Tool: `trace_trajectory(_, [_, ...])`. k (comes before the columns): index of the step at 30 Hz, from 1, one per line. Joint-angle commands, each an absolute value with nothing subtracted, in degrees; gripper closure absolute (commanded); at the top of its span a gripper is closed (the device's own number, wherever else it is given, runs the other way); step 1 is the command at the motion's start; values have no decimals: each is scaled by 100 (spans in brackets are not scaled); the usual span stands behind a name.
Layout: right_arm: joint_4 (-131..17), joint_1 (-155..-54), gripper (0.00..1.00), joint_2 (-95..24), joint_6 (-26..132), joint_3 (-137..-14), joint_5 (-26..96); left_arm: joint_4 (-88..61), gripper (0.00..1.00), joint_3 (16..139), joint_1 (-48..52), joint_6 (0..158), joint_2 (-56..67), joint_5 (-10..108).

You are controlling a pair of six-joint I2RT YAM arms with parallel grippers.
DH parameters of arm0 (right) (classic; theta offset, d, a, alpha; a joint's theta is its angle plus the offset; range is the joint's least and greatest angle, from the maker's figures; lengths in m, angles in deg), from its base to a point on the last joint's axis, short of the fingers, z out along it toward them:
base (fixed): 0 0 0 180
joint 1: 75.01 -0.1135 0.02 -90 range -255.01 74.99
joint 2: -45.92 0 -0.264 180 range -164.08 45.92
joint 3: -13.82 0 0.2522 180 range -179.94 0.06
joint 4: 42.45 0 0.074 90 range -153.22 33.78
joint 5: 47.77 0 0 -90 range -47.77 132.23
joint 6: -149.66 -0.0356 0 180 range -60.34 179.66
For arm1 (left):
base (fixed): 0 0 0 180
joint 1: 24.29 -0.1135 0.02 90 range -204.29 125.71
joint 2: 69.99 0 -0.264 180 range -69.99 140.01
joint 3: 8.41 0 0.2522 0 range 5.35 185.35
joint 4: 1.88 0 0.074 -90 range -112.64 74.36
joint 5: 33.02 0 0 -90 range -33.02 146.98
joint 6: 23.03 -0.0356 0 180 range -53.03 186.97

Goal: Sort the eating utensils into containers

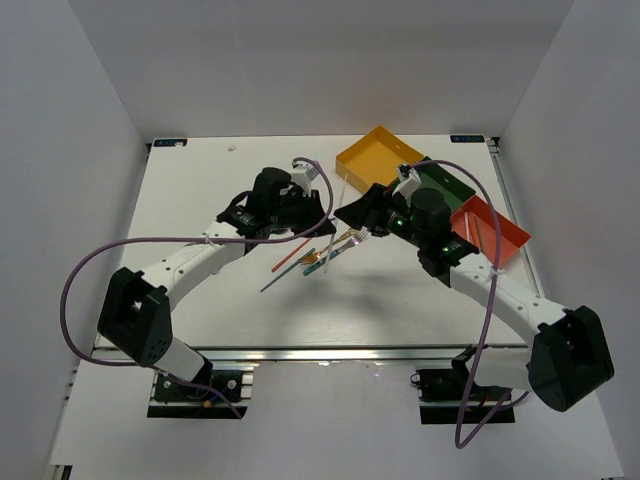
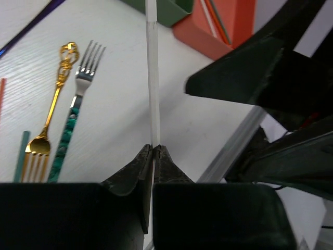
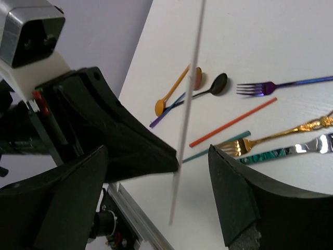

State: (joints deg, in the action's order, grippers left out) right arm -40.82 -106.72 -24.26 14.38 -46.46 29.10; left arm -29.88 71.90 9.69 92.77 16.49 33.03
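Item: one thin, straight, translucent white chopstick [image 2: 152, 78]. My left gripper [image 2: 154, 151] pinches it near the middle, its fingers closed tight on it. The shaft runs between the wide-spread fingers of my right gripper [image 3: 156, 156], which grip nothing. On the white table [image 1: 300, 310] lie a gold fork [image 2: 49, 114] and a green-handled silver fork [image 2: 73, 120], side by side.

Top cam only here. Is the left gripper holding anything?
Observer: Yes. The left wrist view shows the left gripper shut on a clear chopstick that sticks straight out from the fingertips.
Operator: And the right gripper?
Observer: The right gripper is open. In its wrist view the chopstick crosses the gap between the fingers and touches neither.
Operator: Any unsorted utensils near it?
Observer: Yes. A purple fork and a dark spoon lie on the table, among others.
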Motion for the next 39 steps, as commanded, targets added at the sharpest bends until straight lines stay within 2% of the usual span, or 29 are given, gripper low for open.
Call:
trace_trajectory(1, [-3732,-10867,20,-2693,1413,-5109,3423,-2127,100,7092,1087,9764,1369,2622])
trace_trajectory(5, [-3907,-10990,26,-3072,1518,-5408,3572,-2013,100,7048,1148,9808,1369,2534])
trace_trajectory(9, [-4004,-11008,40,-3257,1571,-5496,3704,-1890,100,6925,1157,9861,1351,2507])
trace_trajectory(10, [-3996,-11017,52,-3248,1580,-5479,3713,-1889,100,6916,1157,9861,1342,2542])
trace_trajectory(12, [-3926,-11008,68,-3187,1589,-5400,3730,-1898,100,6907,1157,9835,1342,2595])
trace_trajectory(13, [-3917,-11017,85,-3082,1606,-5373,3731,-1942,100,6925,1157,9826,1351,2700])
trace_trajectory(14, [-3916,-11008,95,-3029,1641,-5321,3748,-1968,100,6934,1157,9817,1360,2762])
trace_trajectory(15, [-3960,-11017,100,-2968,1677,-5303,3835,-1994,92,6951,1157,9817,1369,2841])
trace_trajectory(17, [-4091,-10991,100,-2827,1782,-5337,3923,-2161,66,7048,1157,9817,1369,3129])
trace_trajectory(18, [-4397,-10956,100,-2792,1982,-5381,4046,-2214,44,7083,1157,9817,1369,3210])
trace_trajectory(19, [-4574,-10877,100,-2722,2124,-5434,4064,-2406,34,7170,1157,9799,1343,3324])
trace_trajectory(20, [-4793,-10650,100,-2695,2308,-5513,4082,-2590,2,7241,1157,9764,1281,3638])
trace_trajectory(24, [-6593,-9640,100,-2791,4043,-6503,4196,-4005,2,7636,1157,9370,1010,5158])
trace_trajectory(25, [-7424,-9185,100,-3009,4363,-6742,4397,-4529,2,7680,1157,9169,939,5518])
trace_trajectory(26, [-7806,-8963,100,-3141,4653,-6962,4851,-4726,2,7663,1157,9079,868,6183])
trace_trajectory(28, [-8553,-8602,100,-3493,5320,-7472,5346,-5096,2,7567,1157,8912,622,6697])
trace_trajectory(32, [-8497,-7741,100,-3810,5719,-7685,6076,-5238,2,7085,1157,8763,332,7271])
trace_trajectory(35, [-8137,-7564,100,-4100,5702,-7702,6367,-5308,2,6899,1157,8683,218,7508])
trace_trajectory(39, [-8363,-7133,100,-4802,5571,-8036,6438,-5264,2,6417,1157,8692,-46,7780])
